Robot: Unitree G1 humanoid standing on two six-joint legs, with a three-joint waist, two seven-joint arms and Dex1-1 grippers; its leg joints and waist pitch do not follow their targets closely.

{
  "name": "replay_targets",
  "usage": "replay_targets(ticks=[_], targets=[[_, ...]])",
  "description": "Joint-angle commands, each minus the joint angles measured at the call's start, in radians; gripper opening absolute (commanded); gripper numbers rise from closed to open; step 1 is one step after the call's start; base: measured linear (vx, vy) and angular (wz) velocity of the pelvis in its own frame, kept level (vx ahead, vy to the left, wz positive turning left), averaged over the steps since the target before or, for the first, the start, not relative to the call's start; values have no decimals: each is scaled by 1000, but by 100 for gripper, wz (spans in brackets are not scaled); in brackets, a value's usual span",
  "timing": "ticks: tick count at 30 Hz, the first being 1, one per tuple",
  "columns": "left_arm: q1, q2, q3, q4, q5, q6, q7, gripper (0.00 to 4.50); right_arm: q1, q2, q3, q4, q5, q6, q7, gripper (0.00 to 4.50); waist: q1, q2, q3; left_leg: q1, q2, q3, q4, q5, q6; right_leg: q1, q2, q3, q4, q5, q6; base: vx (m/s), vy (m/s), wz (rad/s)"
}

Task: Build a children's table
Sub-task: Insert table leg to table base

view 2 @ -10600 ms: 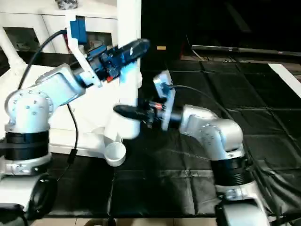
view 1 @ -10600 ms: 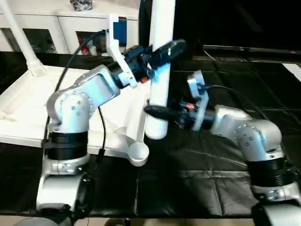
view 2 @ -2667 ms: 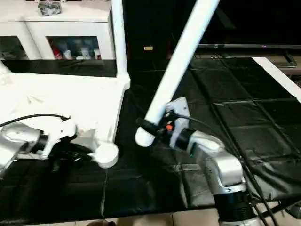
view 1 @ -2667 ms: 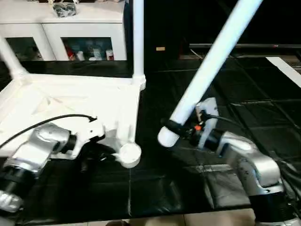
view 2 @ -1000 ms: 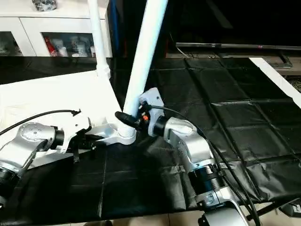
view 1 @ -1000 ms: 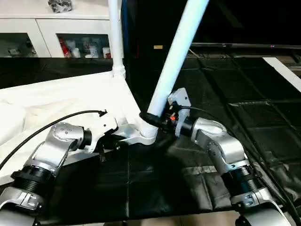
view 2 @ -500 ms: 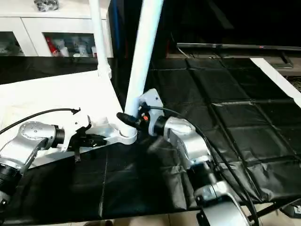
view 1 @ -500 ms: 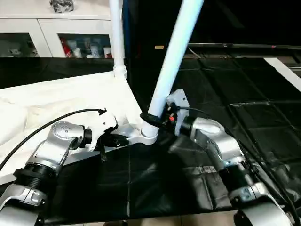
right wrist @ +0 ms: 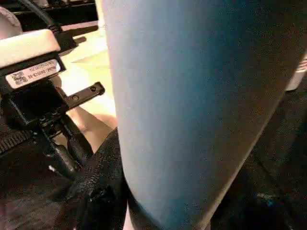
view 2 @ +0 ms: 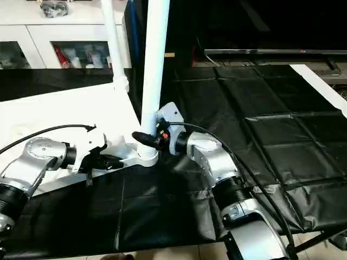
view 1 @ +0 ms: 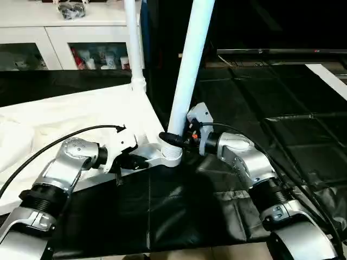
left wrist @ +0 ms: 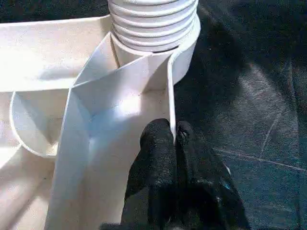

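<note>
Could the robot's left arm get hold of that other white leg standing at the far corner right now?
Probably not as things stand. The left gripper is shut on the rim of the tabletop beside the near corner socket, steadying it while the right gripper holds the leg. The far leg stands well beyond.

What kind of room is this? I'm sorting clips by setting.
Probably a staged indoor test room: a white cabinet with glass doors at the back, black sheeting covering a work table, and an upturned white table top laid on it.
</note>
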Motion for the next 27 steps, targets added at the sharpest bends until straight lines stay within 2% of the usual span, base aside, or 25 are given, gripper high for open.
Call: replay_targets(ticks=[1,2,3,4,6,7,8,12,19,22,23,24,25,26,27], targets=[[-3,-18,-62,-41,5,-11,-81,0,-6,-2,0,56,-15,16,4,189,-1,25,-68,40,51,-24,-79,-421,-79,28,-63,37,-71,-172,-243,0,0,0],[-2,-16,-65,-45,6,-10,-89,0,-13,2,-12,74,-5,17,9,189,-2,19,-68,40,52,-23,-79,-419,-77,28,-63,37,-72,-172,-244,0,0,0],[-1,-16,-66,-48,7,-9,-95,0,-18,4,-20,86,2,17,13,189,-1,21,-68,40,51,-24,-79,-420,-75,28,-64,37,-72,-179,-245,0,0,0],[1,-13,-68,-53,11,-12,-99,0,-32,12,-53,117,32,33,16,189,-1,18,-68,39,52,-24,-78,-414,-70,29,-68,38,-72,-186,-249,0,0,0],[1,-12,-68,-54,13,-13,-99,0,-35,13,-61,124,38,37,16,189,0,20,-68,39,53,-23,-79,-410,-70,27,-66,37,-72,-187,-247,0,0,0],[3,-10,-66,-58,10,-10,-101,0,-42,16,-79,141,53,49,15,189,0,15,-69,39,53,-22,-79,-404,-68,28,-65,37,-72,-179,-248,0,0,0],[7,-7,-61,-61,6,-9,-100,0,-50,16,-99,173,63,58,14,189,1,20,-70,40,53,-22,-78,-401,-67,27,-66,37,-71,-175,-251,0,0,0],[9,-6,-57,-53,8,-14,-93,0,-51,16,-132,215,80,63,-1,189,2,17,-70,39,53,-20,-78,-396,-65,27,-66,36,-70,-168,-255,0,0,0],[-16,-28,-21,-6,11,-23,-28,0,-11,12,-187,233,105,32,-24,189,7,21,-66,42,54,-21,-81,-438,-76,21,-68,37,-80,-247,-235,0,0,0],[-39,-32,-2,29,22,-29,21,0,73,12,-179,176,92,-29,-20,189,15,32,-66,45,56,-24,-82,-462,-86,17,-70,39,-82,-253,-220,0,0,0],[-44,-34,4,35,22,-30,31,0,94,10,-171,161,83,-52,-19,189,17,26,-65,48,55,-24,-83,-478,-86,15,-68,39,-86,-261,-215,0,0,0],[-50,-37,13,44,20,-28,43,0,124,6,-160,147,59,-97,-34,189,16,34,-64,47,54,-25,-86,-489,-90,15,-67,37,-88,-271,-208,0,0,0],[-54,-39,20,51,20,-26,51,0,143,3,-154,139,42,-129,-46,189,17,29,-64,48,53,-26,-84,-498,-88,14,-69,39,-90,-287,-207,0,0,0],[-58,-41,24,57,20,-27,56,0,162,-1,-146,128,27,-159,-52,189,17,35,-64,48,52,-27,-84,-501,-87,15,-71,39,-89,-301,-206,0,0,0],[-60,-41,27,62,22,-29,59,0,178,-2,-141,118,17,-184,-56,189,15,34,-63,45,51,-28,-85,-500,-82,16,-73,39,-94,-338,-198,0,0,0]])
